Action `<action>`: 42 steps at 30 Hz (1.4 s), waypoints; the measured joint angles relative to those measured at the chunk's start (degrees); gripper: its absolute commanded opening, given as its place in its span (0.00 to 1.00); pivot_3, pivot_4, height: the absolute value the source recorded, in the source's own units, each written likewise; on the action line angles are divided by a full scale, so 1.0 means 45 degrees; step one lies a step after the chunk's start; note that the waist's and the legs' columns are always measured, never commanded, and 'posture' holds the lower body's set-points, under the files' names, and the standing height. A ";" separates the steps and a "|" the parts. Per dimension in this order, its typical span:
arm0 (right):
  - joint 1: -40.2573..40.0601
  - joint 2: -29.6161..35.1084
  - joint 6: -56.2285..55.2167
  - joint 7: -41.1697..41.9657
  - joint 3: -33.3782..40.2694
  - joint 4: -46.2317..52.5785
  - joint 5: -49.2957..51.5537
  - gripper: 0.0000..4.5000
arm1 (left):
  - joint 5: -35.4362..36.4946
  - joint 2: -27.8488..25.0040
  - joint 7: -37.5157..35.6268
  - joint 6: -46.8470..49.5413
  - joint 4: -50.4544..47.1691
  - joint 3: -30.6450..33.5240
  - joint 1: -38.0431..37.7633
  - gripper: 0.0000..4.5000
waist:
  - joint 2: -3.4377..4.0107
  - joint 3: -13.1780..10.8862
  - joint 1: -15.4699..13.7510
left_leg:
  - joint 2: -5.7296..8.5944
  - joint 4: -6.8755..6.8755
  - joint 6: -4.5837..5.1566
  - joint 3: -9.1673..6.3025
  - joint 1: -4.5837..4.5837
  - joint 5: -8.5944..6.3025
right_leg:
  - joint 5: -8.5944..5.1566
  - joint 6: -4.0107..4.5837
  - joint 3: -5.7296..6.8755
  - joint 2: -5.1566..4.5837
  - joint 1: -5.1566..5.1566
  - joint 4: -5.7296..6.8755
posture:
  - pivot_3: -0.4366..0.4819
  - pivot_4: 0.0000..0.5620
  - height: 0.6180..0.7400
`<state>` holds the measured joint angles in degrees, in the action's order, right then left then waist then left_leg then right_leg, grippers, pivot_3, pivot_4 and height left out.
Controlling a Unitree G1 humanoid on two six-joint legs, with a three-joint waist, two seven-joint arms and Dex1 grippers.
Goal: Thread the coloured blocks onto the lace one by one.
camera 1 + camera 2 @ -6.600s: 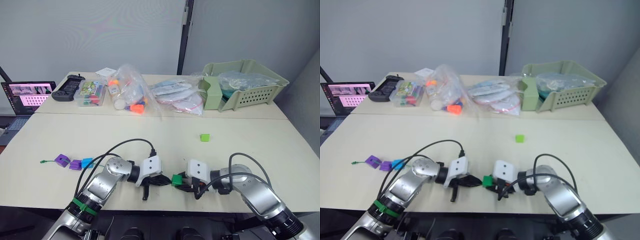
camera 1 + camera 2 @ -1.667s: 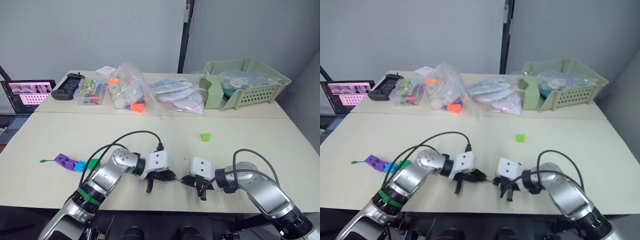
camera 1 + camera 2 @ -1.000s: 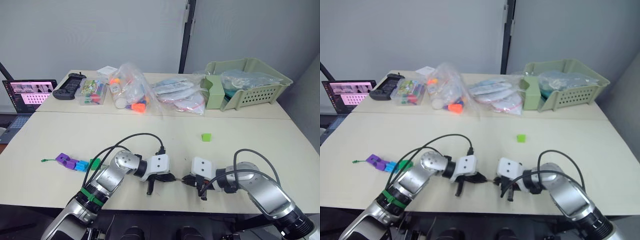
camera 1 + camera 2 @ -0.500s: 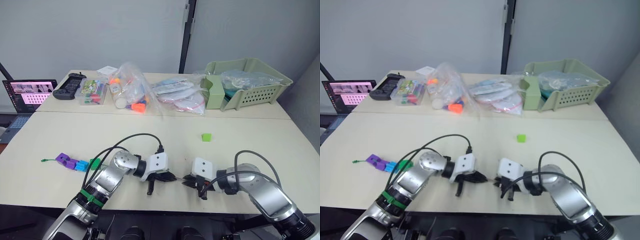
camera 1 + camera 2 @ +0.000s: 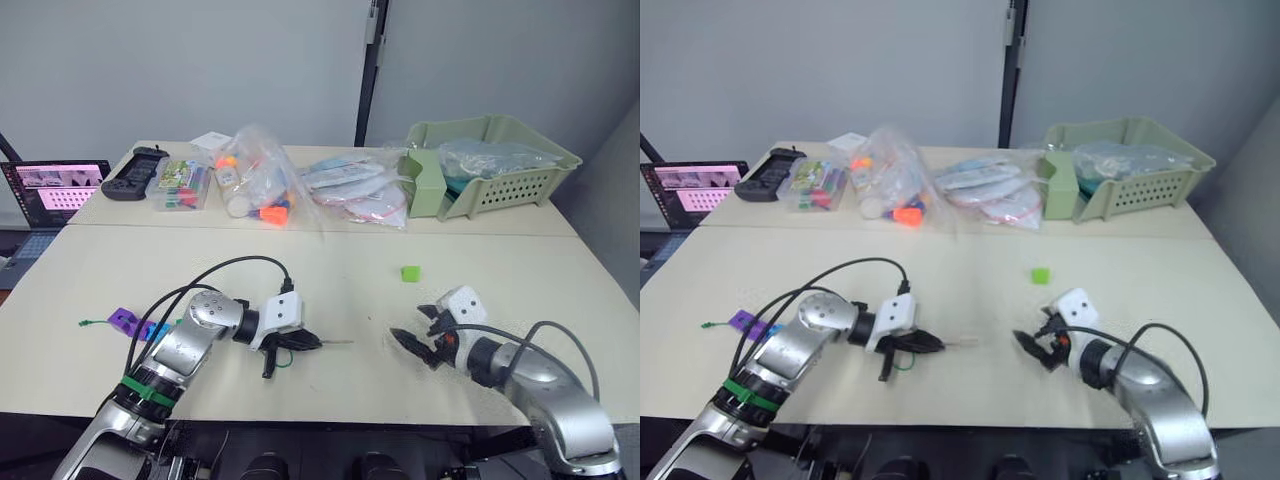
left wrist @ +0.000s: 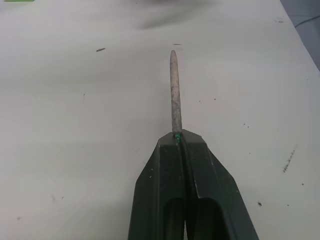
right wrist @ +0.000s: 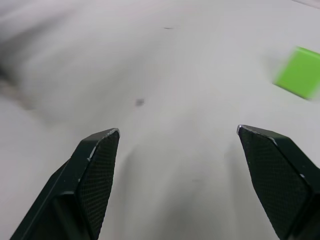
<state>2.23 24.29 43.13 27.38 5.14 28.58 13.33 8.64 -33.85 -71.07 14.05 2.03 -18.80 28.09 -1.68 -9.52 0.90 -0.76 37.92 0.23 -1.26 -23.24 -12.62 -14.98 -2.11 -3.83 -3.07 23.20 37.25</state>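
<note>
Gripping the lace [image 5: 300, 344] near its pale stiff tip [image 6: 174, 87], my left gripper [image 6: 178, 141] has its jaws pressed together on the cord, low over the cream table [image 5: 300, 270]. My right gripper [image 7: 177, 132] sits well apart to the right, jaws spread wide and empty. A light green block [image 5: 410, 273] lies loose beyond it. Threaded blocks, purple [image 5: 122, 321] and blue [image 5: 154, 330], sit at the table's left side near the lace's far end [image 5: 90, 323].
</note>
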 measured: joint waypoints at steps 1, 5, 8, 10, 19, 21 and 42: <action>-0.0056 -0.0385 -0.0066 -0.0598 -0.0071 -0.0064 -0.0305 0.90 | 0.0031 -0.0022 -0.0007 0.0000 -0.0001 0.0000 -0.0015 0.00 | 0.0002 0.0001 -0.0004 | 0.0002 0.0000 0.0000 0.0003 -0.0001 0.0000 | 0.0000 0.0000 0.0001 -0.0001 0.0000 0.0000 | 0.48 0.27 1.00; 0.0372 -0.2705 -0.1108 -0.3428 -0.0511 -0.1320 -0.1645 0.90 | 0.0104 -0.0152 -0.0019 0.0001 -0.0014 0.0000 -0.0253 0.00 | 0.0007 0.0001 0.0047 | -0.0003 -0.0002 -0.0001 0.0005 0.0001 0.0000 | 0.0001 0.0002 -0.0008 0.0002 0.0012 0.0007 | 0.48 0.27 1.00; 0.1026 -0.3740 -0.2133 -0.4738 -0.0888 -0.2568 -0.2267 0.90 | 0.0105 -0.0157 -0.0001 0.0003 -0.0072 -0.0010 -0.0275 0.00 | 0.0010 0.0000 0.0060 | 0.0000 -0.0002 -0.0001 0.0006 -0.0002 0.0000 | 0.0001 0.0002 -0.0011 -0.0005 0.0016 0.0009 | 0.48 0.27 1.00; 0.1817 -0.3805 -0.2879 -0.5244 -0.0829 -0.3703 -0.2517 0.90 | 0.0106 -0.0200 0.0019 0.0037 -0.0174 0.0004 -0.0328 0.00 | 0.0009 0.0000 0.0042 | 0.0004 -0.0002 -0.0001 0.0007 -0.0001 0.0001 | 0.0002 -0.0002 -0.0011 -0.0018 0.0009 0.0001 | 0.48 0.27 1.00; 0.5005 -0.3395 -0.5909 -0.5653 -0.0081 -0.9327 -0.2687 0.90 | 0.0108 -0.0330 0.0073 0.0242 -0.0321 0.0004 -0.0439 0.00 | 0.0010 0.0000 0.0144 | 0.0004 -0.0012 -0.0001 0.0013 0.0004 0.0000 | 0.0005 -0.0002 -0.0010 -0.0016 0.0008 0.0003 | 0.48 0.27 1.00; 0.5431 -0.3367 -0.6411 -0.5535 -0.0021 -1.0165 -0.2659 0.85 | 0.0108 -0.0331 0.0099 0.0242 -0.0333 0.0004 -0.0449 0.00 | 0.0010 0.0000 0.0222 | 0.0002 -0.0013 -0.0001 0.0007 0.0006 0.0000 | 0.0006 -0.0001 -0.0008 -0.0014 0.0007 0.0013 | 0.48 0.27 1.00; 0.0160 -0.5617 -0.3420 -0.5940 -0.2637 -0.1649 -0.2422 0.26 | 0.0109 -0.0383 0.0273 -0.0795 0.0497 0.0251 -0.0713 0.00 | 0.0019 0.0003 0.0358 | 0.0005 -0.0023 -0.0002 -0.0048 -0.0007 0.0000 | 0.0002 0.0001 -0.0029 -0.0035 0.0090 0.0152 | 0.48 0.27 1.00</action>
<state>2.95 -0.98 27.75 0.65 -6.73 21.16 2.43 9.13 -35.57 -69.84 10.47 4.27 -17.67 24.88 -1.59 -9.50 2.51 -0.73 37.82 0.22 -1.48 -23.27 -12.62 -14.97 -2.11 -3.96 -3.23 23.60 37.93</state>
